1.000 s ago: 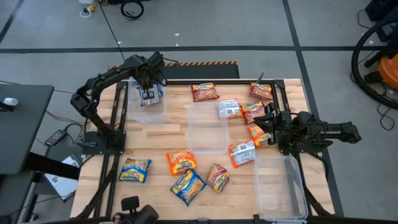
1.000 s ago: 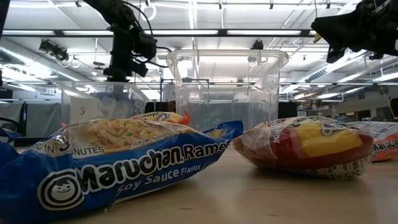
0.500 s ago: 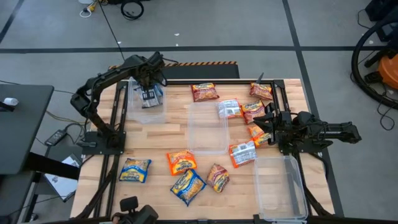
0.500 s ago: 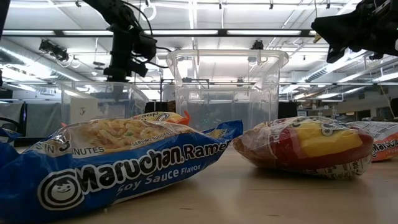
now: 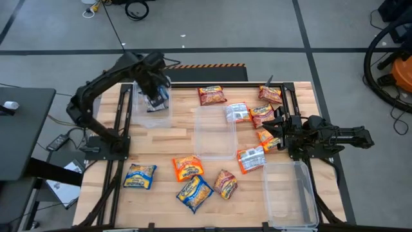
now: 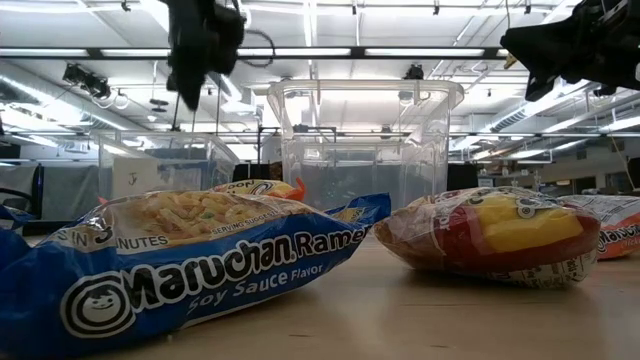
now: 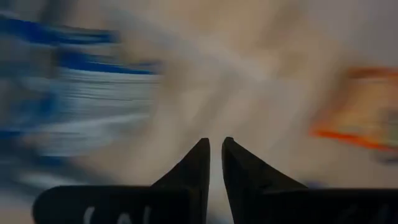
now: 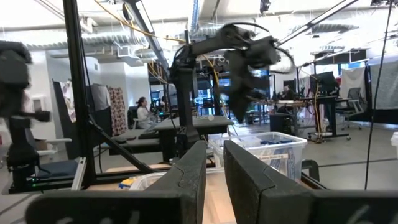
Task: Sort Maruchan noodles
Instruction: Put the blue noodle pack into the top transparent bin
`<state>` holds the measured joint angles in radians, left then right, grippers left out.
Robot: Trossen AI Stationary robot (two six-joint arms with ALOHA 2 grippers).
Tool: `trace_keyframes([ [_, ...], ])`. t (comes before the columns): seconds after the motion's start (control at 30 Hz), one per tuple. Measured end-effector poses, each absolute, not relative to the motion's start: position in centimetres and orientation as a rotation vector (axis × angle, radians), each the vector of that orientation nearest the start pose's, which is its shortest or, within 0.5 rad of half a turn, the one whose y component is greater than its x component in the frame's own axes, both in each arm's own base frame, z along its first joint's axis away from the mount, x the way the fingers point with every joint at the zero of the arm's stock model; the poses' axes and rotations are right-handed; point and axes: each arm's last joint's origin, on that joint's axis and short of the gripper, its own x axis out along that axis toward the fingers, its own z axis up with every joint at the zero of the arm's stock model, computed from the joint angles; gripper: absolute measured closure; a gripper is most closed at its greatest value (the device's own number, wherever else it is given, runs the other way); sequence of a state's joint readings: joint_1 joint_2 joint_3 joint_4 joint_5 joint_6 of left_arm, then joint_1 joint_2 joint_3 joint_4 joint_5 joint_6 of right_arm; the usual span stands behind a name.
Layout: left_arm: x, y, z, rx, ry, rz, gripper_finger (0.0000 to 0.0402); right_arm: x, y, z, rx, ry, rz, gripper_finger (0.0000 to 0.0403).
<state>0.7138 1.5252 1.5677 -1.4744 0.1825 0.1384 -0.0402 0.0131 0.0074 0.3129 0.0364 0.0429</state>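
Since the left claw (image 5: 156, 87), now slightly parted and empty, has been raised from the bin (image 5: 154, 115) at ten o'clock, a blue packet (image 5: 156, 98) is judged deposited there.

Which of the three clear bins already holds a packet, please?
Only the far-left bin: a blue packet lies inside. The middle bin and right bin look empty.

**Bins, table and room**

Three clear bins sit on the wooden table (image 5: 161, 138): one at upper left (image 5: 153, 111), one at centre (image 5: 214, 132), one at lower right (image 5: 290, 193). A dark desk (image 5: 19, 129) fills the left edge. A person (image 8: 144, 113) sits far back.
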Motion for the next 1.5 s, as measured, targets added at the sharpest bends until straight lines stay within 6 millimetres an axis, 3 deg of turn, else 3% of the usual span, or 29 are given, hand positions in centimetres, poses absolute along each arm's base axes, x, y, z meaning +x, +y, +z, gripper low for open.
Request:
trace_keyframes([
  [0.37,18.1,2.6,40.2,-0.567,1.134,0.173,0.0354,9.3,-0.5,19.5,-0.029,-0.306,-0.080,0.0339],
  [0.53,16.9,-3.4,40.9,-0.517,1.094,0.173,0.0354,9.3,-0.5,19.5,-0.018,-0.307,-0.077,0.0339],
  [0.67,17.1,-7.7,40.5,-0.441,1.066,0.171,0.0354,9.3,-0.5,19.5,0.006,-0.307,-0.071,0.0339],
  [0.77,17.8,-10.6,39.4,-0.373,1.074,0.204,0.0353,9.3,-0.5,19.5,0.000,-0.307,-0.073,0.0339],
  [0.93,20.0,-13.3,36.3,-0.309,1.226,0.307,0.0338,9.3,-0.5,19.5,-0.001,-0.307,-0.072,0.0339],
  [1.13,23.5,-15.3,32.0,-0.472,1.299,0.628,0.0287,9.3,-0.5,19.5,0.000,-0.307,-0.072,0.0339],
  [1.23,24.9,-16.3,29.5,-0.467,1.378,0.735,0.0271,9.3,-0.5,19.5,-0.001,-0.307,-0.072,0.0339],
  [1.5,25.4,-20.6,23.3,-0.314,1.440,0.947,0.0259,9.3,-0.5,19.5,0.000,-0.307,-0.072,0.0339],
])
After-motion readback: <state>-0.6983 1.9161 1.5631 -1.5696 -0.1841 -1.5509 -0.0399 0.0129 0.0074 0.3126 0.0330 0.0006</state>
